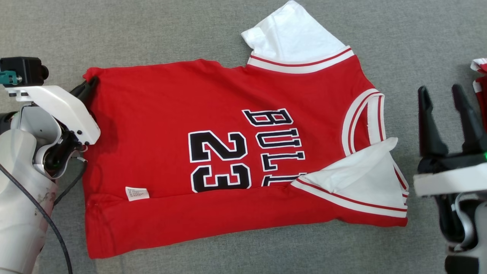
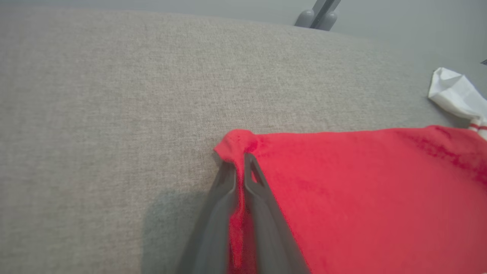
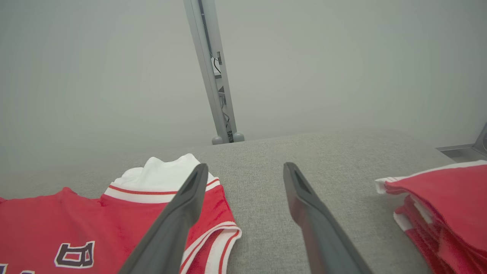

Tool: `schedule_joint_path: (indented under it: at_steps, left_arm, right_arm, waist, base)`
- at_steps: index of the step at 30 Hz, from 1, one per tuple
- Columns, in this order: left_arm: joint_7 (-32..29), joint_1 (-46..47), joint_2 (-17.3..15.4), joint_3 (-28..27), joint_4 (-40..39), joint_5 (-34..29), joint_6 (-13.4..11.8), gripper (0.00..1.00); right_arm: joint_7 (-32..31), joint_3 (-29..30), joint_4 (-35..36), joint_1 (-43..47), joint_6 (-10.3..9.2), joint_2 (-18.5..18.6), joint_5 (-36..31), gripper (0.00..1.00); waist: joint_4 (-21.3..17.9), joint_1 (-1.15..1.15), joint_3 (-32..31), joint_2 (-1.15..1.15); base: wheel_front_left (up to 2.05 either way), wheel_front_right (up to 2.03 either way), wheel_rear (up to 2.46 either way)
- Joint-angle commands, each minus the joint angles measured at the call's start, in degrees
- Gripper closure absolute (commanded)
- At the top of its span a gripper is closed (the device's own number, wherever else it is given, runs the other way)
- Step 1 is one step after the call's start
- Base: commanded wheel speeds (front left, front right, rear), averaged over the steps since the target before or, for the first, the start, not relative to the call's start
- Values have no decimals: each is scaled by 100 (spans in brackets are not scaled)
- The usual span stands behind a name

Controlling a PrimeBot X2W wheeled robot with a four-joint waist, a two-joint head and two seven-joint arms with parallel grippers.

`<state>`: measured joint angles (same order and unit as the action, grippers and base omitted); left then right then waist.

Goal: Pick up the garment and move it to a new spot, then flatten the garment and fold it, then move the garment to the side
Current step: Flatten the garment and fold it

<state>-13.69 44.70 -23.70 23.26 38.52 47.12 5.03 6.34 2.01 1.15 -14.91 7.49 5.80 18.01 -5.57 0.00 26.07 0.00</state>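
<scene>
One garment point(image 1: 171, 106), flat on your surface point(image 1: 114, 30): left jaws clamp its hem corner; its length runs away from them toward your right jaws, parted, empty, near the collar end.

Grey woven fabric surface point(image 1: 159, 26), flat and matte, spread across the whole work area, ending in a rounded far edge in the right wrist view. Stack of folded red cloth pieces with white trim point(image 3: 449, 205) lying on that surface at its right side, several layers deep, count not readable. Slim grey metal post point(image 3: 209, 68) standing beyond the far edge, tilted in the wide-angle view, with an open channel down its face holding a black cable and a small white part. Two rounded grey feet point(image 3: 217, 140) at its base, side by side. Plain pale grey wall point(image 3: 95, 68) behind. Grey angled metal piece point(image 3: 462, 151) at the right margin, cropped, identity unclear.
</scene>
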Motion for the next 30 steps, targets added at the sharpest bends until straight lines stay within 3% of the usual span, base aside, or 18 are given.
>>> schedule_joint_path:
  at_steps: [1,9,12,17,23,30]
  left_arm:
    - [68,112,1,0,30,40,32,100]
    - [180,340,222,189,215,5,143,100]
    - [226,547,427,348,246,-36,184,100]
    - [296,810,686,566,297,-54,224,100]
    - [367,1143,908,843,354,-61,238,100]
    - [484,1355,1066,1125,305,62,241,100]
  right_arm:
    - [13,39,-22,-133,1,84,65,0]
    - [-239,195,-755,-1482,1,791,532,0]
    - [-549,-188,-1512,-2396,1,1269,868,0]
    - [-1061,-1093,-2506,-3413,1,1739,1162,0]
    - [-1552,-2383,-3286,-4356,1,2070,1445,0]
    - [-1930,-3358,-3903,-4986,0,2203,1826,0]
  waist:
    - [19,0,2,0]
    - [315,0,87,0]
    - [605,0,200,0]
    - [979,0,368,0]
    - [1352,0,629,0]
    - [1550,0,833,0]
  base:
    - [0,0,0]
    - [0,0,0]
    - [0,0,0]
    - [0,0,0]
    - [0,0,0]
    - [0,0,0]
